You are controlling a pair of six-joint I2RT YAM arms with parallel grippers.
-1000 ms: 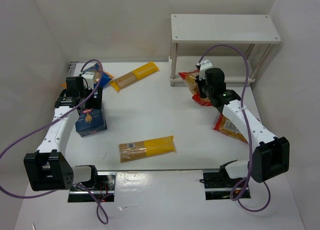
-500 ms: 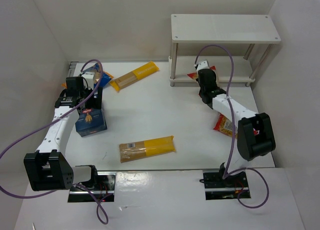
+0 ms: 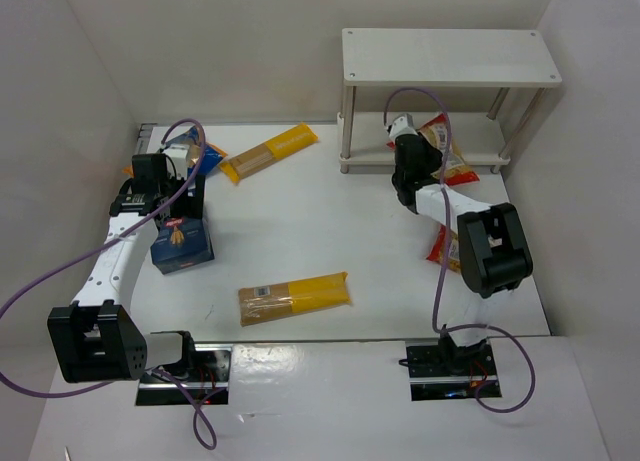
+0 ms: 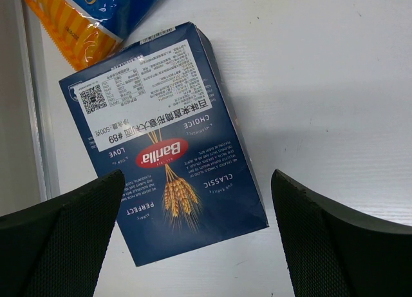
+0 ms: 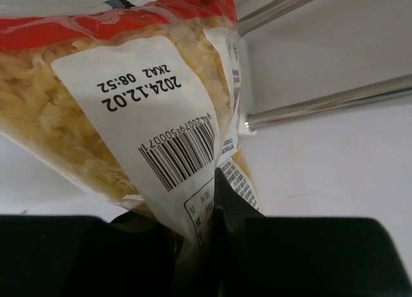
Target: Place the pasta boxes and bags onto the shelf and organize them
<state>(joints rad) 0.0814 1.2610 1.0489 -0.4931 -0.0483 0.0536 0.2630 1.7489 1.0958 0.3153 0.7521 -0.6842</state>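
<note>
Swinging over since a second ago, my right arm has carried the red-edged bag of short pasta (image 3: 445, 149) off the table to the white shelf (image 3: 450, 56); my left arm hasn't budged.

From above, the bag hangs at the lower tier, and a second red-edged bag (image 3: 443, 249) waits beside my elbow.

Left wrist: the left gripper (image 4: 199, 245) has its jaws wide apart over the Barilla box (image 4: 164, 142), gripping nothing.

Right wrist: the right gripper (image 5: 196, 258) is pinched on the bag's film alone, with a shelf leg (image 5: 328, 102) close by.

The risk: the floppy bag snags that leg or the tier edge, or slips from so thin a pinch.
</note>
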